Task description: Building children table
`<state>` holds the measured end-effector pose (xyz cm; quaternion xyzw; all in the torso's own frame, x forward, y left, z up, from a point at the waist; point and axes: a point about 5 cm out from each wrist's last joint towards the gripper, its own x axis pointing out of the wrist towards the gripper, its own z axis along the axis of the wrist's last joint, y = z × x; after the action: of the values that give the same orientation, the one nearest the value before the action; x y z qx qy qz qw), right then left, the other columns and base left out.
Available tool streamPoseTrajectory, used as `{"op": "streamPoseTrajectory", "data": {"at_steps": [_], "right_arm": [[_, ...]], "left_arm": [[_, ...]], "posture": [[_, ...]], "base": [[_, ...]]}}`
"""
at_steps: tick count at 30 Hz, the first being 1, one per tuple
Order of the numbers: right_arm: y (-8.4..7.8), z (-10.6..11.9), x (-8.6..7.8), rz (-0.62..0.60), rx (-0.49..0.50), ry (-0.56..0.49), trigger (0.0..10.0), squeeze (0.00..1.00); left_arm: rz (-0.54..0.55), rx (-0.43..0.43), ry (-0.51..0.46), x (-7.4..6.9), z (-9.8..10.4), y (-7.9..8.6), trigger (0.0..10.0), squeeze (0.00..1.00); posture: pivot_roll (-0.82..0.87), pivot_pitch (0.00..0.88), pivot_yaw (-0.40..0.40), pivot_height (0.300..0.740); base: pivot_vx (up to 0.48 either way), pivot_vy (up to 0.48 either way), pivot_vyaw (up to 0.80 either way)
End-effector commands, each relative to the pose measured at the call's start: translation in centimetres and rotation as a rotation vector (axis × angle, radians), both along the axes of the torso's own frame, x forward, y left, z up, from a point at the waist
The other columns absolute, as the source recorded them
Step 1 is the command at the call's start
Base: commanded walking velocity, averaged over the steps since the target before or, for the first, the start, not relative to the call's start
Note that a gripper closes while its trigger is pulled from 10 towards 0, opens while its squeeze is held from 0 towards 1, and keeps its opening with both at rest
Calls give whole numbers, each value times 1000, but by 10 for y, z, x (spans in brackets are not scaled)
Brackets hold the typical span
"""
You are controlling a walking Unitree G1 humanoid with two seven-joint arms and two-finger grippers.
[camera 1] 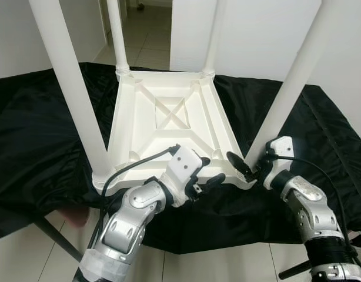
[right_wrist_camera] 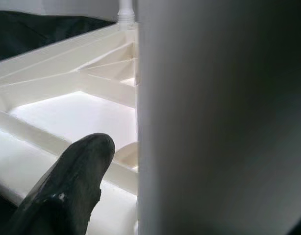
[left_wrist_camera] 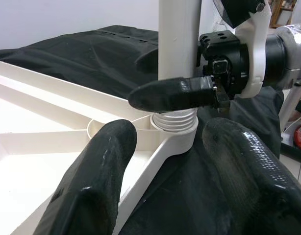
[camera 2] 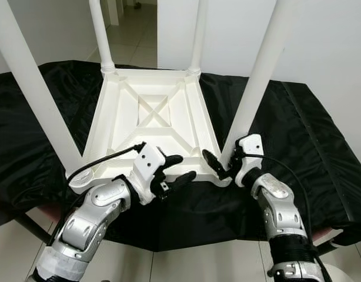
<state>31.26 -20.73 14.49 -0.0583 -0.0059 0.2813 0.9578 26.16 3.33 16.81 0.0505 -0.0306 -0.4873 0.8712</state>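
**Four legs standing, last one being seated**

Upturned white tabletop (camera 1: 169,117) lies on black cloth (camera 1: 39,129). Left gripper (camera 1: 205,176), fingers apart, hovers at its near edge. Right gripper (camera 1: 246,167) is open around the near-right leg (camera 1: 286,94); threads visible, likely unfinished.

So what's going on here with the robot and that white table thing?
The robot is assembling a small white table, which lies upside down on a black cloth with all four legs standing up. Its right gripper has its jaws around the near right leg at the corner socket. The left gripper hovers open at the table's near edge, holding nothing.
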Motion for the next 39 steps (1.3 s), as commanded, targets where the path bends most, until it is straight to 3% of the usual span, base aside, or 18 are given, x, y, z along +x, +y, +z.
{"op": "streamPoseTrajectory", "data": {"at_steps": [1,2,3,4,15,16,25,28,32,33,34,35,37,39], "right_arm": [[2,-3,2,35,-17,22,10000,0],[1,-5,3,47,-28,31,8196,0],[1,-5,3,47,-28,31,8196,0],[-1,-6,4,58,-39,37,0,0],[-7,-16,0,89,-19,82,157,0],[-7,-16,0,64,0,90,10000,0],[-4,-16,2,-68,13,96,10000,0],[8,-17,-2,-224,48,58,10000,0],[14,-20,-6,-343,128,71,10000,0],[14,-20,-6,-343,128,71,10000,0],[20,-29,-13,-513,88,76,10000,0],[22,-31,-16,-570,45,69,10000,0],[24,-32,-18,-606,16,64,10000,0],[29,-35,-21,-647,54,87,10000,0]], "left_arm": [[71,10,-14,5,0,1,10000,0],[73,10,-16,5,1,1,10000,0],[73,10,-16,5,1,1,10000,0],[73,9,-17,5,1,1,10000,0],[70,5,-26,5,3,0,10000,0],[69,6,-25,4,3,0,10000,0],[68,9,-24,4,2,1,10000,0],[65,12,-23,3,1,1,10000,0],[62,12,-24,2,1,0,10000,0],[62,12,-24,2,1,0,10000,0],[60,10,-21,2,1,-1,10000,0],[59,9,-20,2,1,-1,10000,0],[58,9,-20,2,1,-1,10000,0],[55,13,-21,1,1,-1,10000,0]], "posture": [[22,5,-50,740],[22,5,-50,740],[22,5,-50,740],[24,6,-49,740],[21,14,-48,740],[19,17,-47,740],[18,20,-48,740],[17,18,-52,740],[16,19,-51,740],[16,19,-51,740],[14,16,-49,740],[14,16,-49,740],[14,16,-49,740],[17,15,-51,740]], "base": [[0,0,0],[0,0,0],[0,0,0],[0,0,0],[0,0,0],[0,0,0],[0,0,0],[0,0,0],[0,0,0],[0,0,0],[0,0,0],[0,0,0],[0,0,0],[0,0,0]]}}
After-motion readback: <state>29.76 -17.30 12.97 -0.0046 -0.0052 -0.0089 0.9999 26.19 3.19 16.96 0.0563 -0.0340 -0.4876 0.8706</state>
